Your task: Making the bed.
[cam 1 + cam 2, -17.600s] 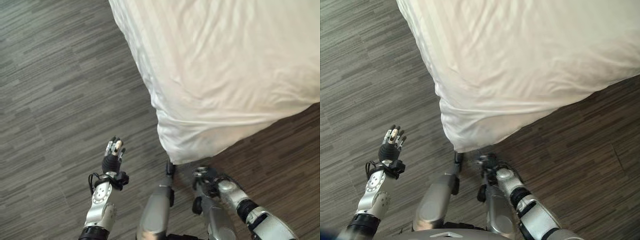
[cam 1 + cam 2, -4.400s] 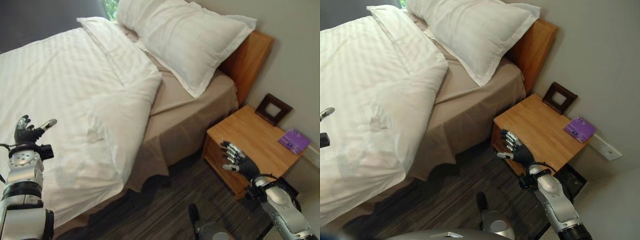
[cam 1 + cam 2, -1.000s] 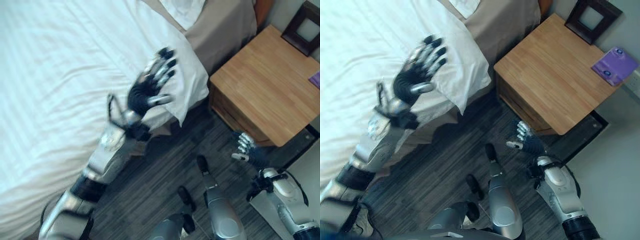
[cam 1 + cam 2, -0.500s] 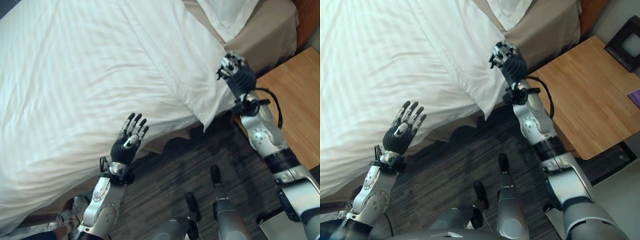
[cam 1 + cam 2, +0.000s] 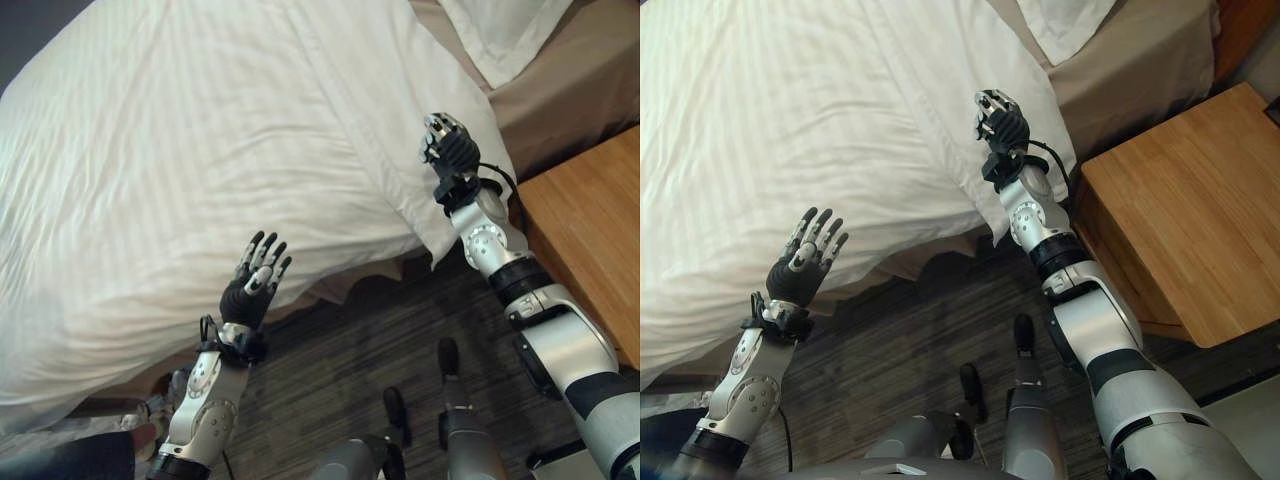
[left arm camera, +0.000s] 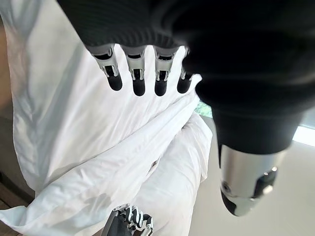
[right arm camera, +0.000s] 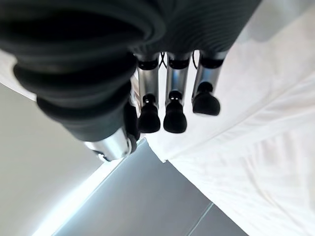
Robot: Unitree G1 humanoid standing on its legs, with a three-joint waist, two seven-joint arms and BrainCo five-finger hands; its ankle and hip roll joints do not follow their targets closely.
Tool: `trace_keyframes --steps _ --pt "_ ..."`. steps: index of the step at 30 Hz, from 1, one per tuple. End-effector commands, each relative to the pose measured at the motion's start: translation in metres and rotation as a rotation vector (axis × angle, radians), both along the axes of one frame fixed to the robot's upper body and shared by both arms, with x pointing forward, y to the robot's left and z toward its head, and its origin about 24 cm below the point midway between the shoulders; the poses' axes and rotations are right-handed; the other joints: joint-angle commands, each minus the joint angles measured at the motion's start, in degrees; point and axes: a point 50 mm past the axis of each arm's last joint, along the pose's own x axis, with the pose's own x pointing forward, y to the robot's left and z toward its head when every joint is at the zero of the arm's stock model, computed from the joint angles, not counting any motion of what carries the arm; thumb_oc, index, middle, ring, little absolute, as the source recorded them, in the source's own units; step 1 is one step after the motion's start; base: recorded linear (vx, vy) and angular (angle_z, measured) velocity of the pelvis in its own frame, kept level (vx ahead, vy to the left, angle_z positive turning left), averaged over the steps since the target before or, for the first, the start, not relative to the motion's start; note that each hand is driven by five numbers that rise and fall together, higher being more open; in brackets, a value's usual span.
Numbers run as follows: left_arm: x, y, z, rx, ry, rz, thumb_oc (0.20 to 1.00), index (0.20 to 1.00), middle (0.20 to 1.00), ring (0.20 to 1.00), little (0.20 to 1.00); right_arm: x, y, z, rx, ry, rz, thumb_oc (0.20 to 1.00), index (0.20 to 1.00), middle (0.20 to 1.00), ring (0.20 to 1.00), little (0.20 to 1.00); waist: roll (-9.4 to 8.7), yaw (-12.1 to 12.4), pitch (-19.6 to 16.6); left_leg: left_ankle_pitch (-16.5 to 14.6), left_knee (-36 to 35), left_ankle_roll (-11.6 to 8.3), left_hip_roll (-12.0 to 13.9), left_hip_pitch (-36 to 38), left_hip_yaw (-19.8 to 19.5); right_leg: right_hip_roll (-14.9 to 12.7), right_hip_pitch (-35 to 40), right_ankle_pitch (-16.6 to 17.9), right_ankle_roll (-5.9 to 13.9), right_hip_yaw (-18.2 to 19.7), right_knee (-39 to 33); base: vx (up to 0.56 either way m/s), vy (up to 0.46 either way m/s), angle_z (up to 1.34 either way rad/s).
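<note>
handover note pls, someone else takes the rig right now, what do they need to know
Left robot hand: open, fingers straight, raised beside the bed at the duvet's hanging side edge, holding nothing.
Right robot hand: over the duvet's folded-back corner near the head end, fingers bent; whether it grips cloth is not clear.
White duvet covers most of the bed, its top folded back, its corner drooping over the side. Tan sheet is exposed at the head. Pillow lies at the head. Wooden nightstand stands beside the bed.
Left: draw the duvet up and smooth it.
</note>
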Motion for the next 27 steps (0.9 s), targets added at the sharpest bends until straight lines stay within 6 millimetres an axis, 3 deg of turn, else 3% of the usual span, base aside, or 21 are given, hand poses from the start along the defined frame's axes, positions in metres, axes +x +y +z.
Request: trace_keyframes --steps 1,6,10,12,13,14,15,17,20,21,22,24,26,27 --pt "0.006 -0.003 0.016 0.037 -0.079 -0.037 1.0 1.0 1.0 1.0 1.0 -0.001 0.044 0.047 -0.008 -0.115 0.099 0.2 0.2 0.2 0.2 0.2 0.77 1.3 -0.2 3.5 0.3 -0.89 1.8 -5.2 -0.5 2.8 4.8 -10.9 2.85 0.5 0.7 0.02 -0.032 0.01" --pt "0.007 -0.005 0.015 0.069 -0.071 -0.037 1.0 1.0 1.0 1.0 1.0 -0.006 0.064 0.057 -0.05 -0.147 0.132 0.2 0.2 0.2 0.2 0.2 1.3 2.0 -0.1 4.0 0.3 -1.22 2.0 -6.2 -0.9 2.9 3.9 -11.0 2.59 0.3 0.7 0.03 -0.056 0.0" --pt "0.008 -0.005 0.019 0.083 -0.096 -0.038 1.0 1.0 1.0 1.0 1.0 -0.008 0.06 0.064 -0.061 -0.187 0.134 0.2 0.2 0.2 0.2 0.2 2.33 2.2 0.6 4.7 0.3 -1.4 1.6 -7.5 -1.3 2.5 2.7 -10.8 2.55 0.2 0.7 0.01 -0.06 0.05" --pt "0.008 -0.004 0.022 0.086 -0.114 -0.032 1.0 1.0 1.0 1.0 1.0 -0.006 0.048 0.063 -0.09 -0.204 0.119 0.2 0.2 0.2 0.2 0.2 2.92 2.1 0.6 5.2 0.3 -1.59 1.3 -8.7 -1.8 2.2 1.6 -10.7 2.54 0.0 0.7 0.01 -0.055 0.16" --pt "0.007 -0.002 0.023 0.086 -0.122 -0.028 1.0 1.0 1.0 1.0 1.0 -0.003 0.036 0.061 -0.106 -0.198 0.088 0.2 0.2 0.2 0.2 0.2 3.08 2.1 0.8 5.3 0.3 -1.63 1.2 -9.1 -1.9 2.1 1.2 -10.7 2.64 -0.1 0.7 0.02 -0.025 0.15" --pt "0.005 -0.001 0.025 0.082 -0.135 -0.025 1.0 1.0 1.0 1.0 1.0 0.002 0.014 0.056 -0.122 -0.171 0.021 0.2 0.2 0.2 0.2 0.2 3.46 2.0 1.0 5.3 0.3 -1.67 1.0 -9.6 -1.8 2.1 0.8 -10.7 2.8 0.0 0.7 0.03 -0.023 0.13" --pt "0.003 -0.003 0.022 0.081 -0.123 -0.03 1.0 1.0 1.0 1.0 1.0 0.009 -0.021 0.051 -0.102 -0.112 -0.072 0.2 0.2 0.2 0.2 0.2 4.04 2.1 1.4 5.3 0.3 -1.68 1.1 -9.8 -1.6 2.1 0.7 -10.8 2.92 0.1 0.7 0.02 -0.001 0.08" --pt "0.003 -0.007 0.018 0.081 -0.113 -0.053 1.0 1.0 1.0 1.0 1.0 0.013 -0.056 0.041 -0.062 -0.037 -0.163 0.2 0.2 0.2 0.2 0.2 4.86 2.3 1.8 5.4 0.3 -1.69 0.9 -10.2 -1.5 2.0 0.2 -10.6 3.04 0.4 0.7 0.0 0.01 -0.02" --pt "0.001 -0.01 0.017 0.07 -0.111 -0.072 1.0 1.0 1.0 1.0 1.0 0.01 -0.101 0.022 -0.055 0.063 -0.266 0.2 0.2 0.2 0.2 0.2 5.69 2.0 2.1 5.3 0.3 -1.8 0.8 -10.6 -1.0 1.8 -0.5 -10.3 3.38 1.0 0.7 0.0 0.033 -0.09" --pt "0.002 -0.015 0.019 0.066 -0.126 -0.09 1.0 1.0 1.0 1.0 1.0 0.007 -0.116 0.003 -0.036 0.118 -0.287 0.2 0.2 0.2 0.2 0.2 6.06 1.5 2.6 5.1 0.3 -1.79 0.7 -10.8 -0.6 1.8 -0.8 -10.2 3.61 1.5 0.7 -0.01 0.031 -0.1" --pt "0.002 -0.015 0.019 0.066 -0.126 -0.09 1.0 1.0 1.0 1.0 1.0 0.007 -0.116 0.003 -0.036 0.118 -0.287 0.2 0.2 0.2 0.2 0.2 6.06 1.5 2.6 5.1 0.3 -1.79 0.7 -10.8 -0.6 1.8 -0.8 -10.2 3.61 1.5 0.7 -0.01 0.034 -0.11" --pt "0.001 -0.018 0.018 0.068 -0.126 -0.102 1.0 1.0 1.0 1.0 1.0 0.001 -0.126 -0.022 0.011 0.166 -0.296 0.2 0.2 0.2 0.2 0.2 6.28 0.9 3.0 4.8 0.3 -1.71 0.7 -10.5 -0.3 1.9 -0.7 -10.1 3.72 1.9 0.7 -0.01 0.024 -0.11" --pt "0.0 -0.017 0.014 0.05 -0.117 -0.091 1.0 1.0 1.0 1.0 1.0 -0.009 -0.133 -0.058 0.065 0.23 -0.298 0.2 0.2 0.2 0.2 0.2 6.29 -0.5 3.7 4.6 0.3 -1.62 0.7 -10.0 0.1 1.9 -0.3 -10.0 3.81 2.0 0.7 -0.01 0.039 -0.15" --pt "-0.001 -0.014 0.011 0.029 -0.106 -0.065 1.0 1.0 1.0 1.0 1.0 -0.026 -0.137 -0.107 0.151 0.319 -0.293 0.2 0.2 0.2 0.2 0.2 6.1 -2.2 4.4 4.0 0.3 -1.46 0.6 -9.3 0.0 1.9 0.3 -10.1 3.85 2.2 0.7 -0.01 0.037 -0.1"
